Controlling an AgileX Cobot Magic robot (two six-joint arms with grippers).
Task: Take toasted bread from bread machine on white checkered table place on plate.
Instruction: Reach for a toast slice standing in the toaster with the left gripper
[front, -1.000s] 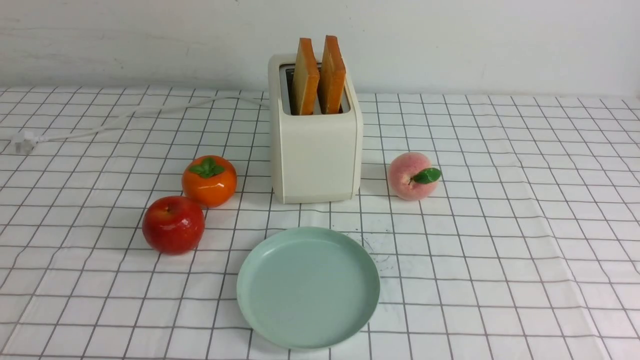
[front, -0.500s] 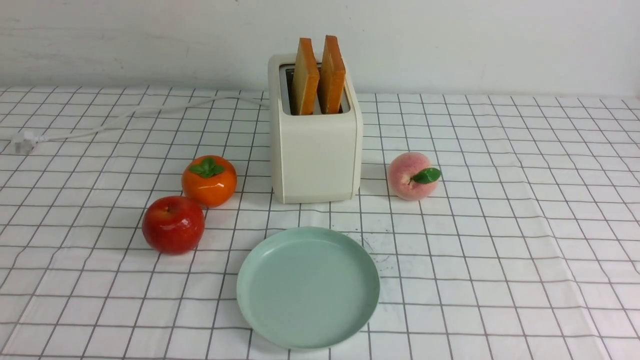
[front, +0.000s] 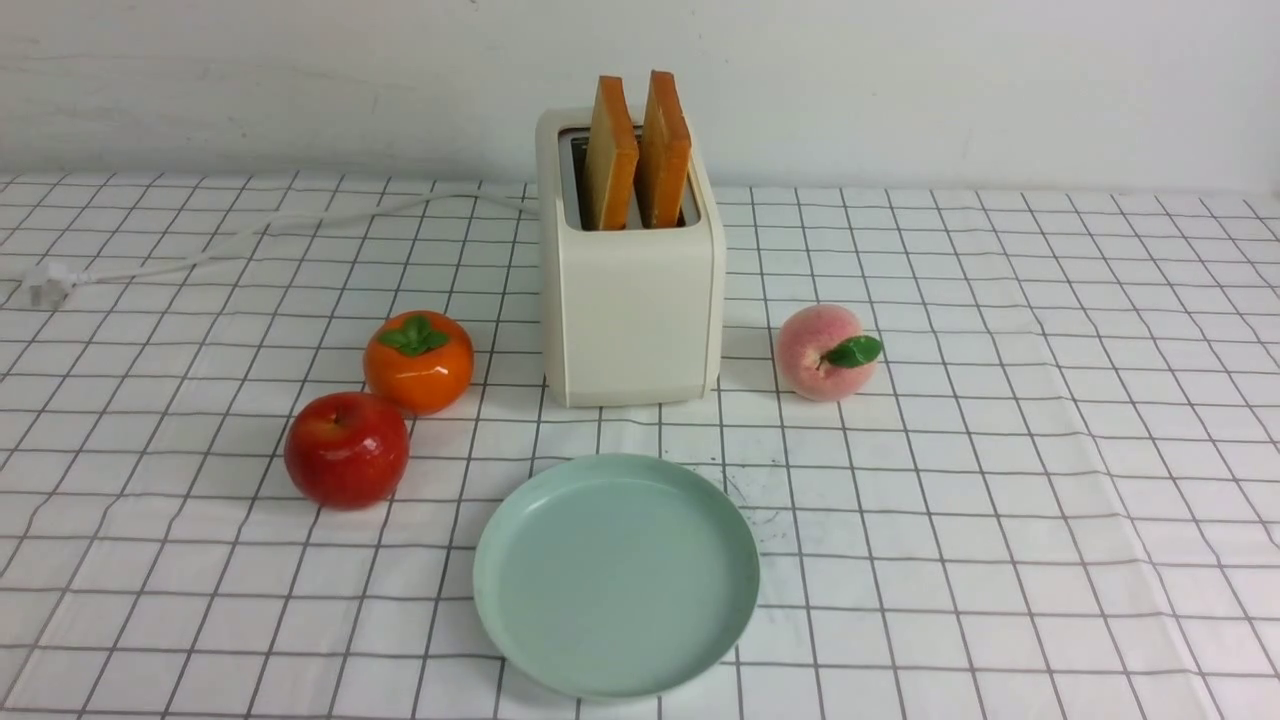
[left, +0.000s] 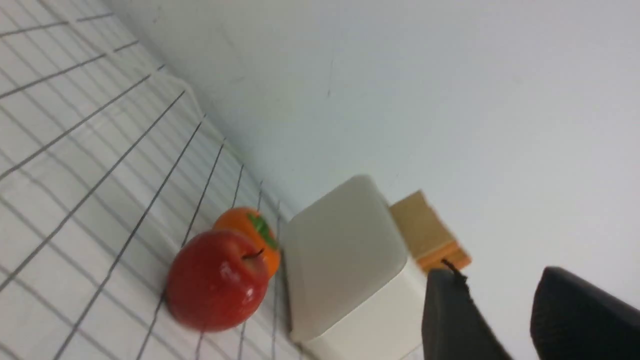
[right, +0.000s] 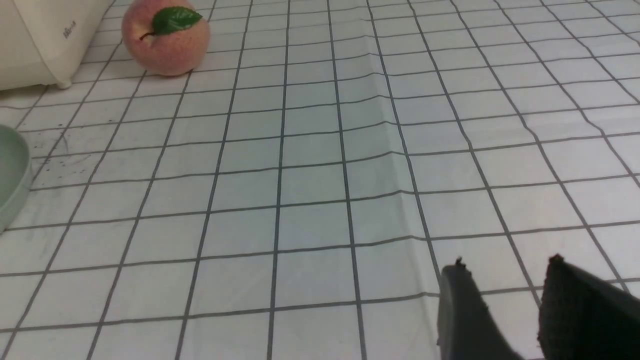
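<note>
Presently we find both slices of toasted bread (front: 637, 150) upright in the bread machine (front: 632, 310), standing proud of it, so we judge them graspable from above. The plate (front: 615, 580) lies bare just in front, for a short carry. The left gripper (left: 500, 280) and right gripper (right: 505, 267) are parted, holding nothing.
</note>
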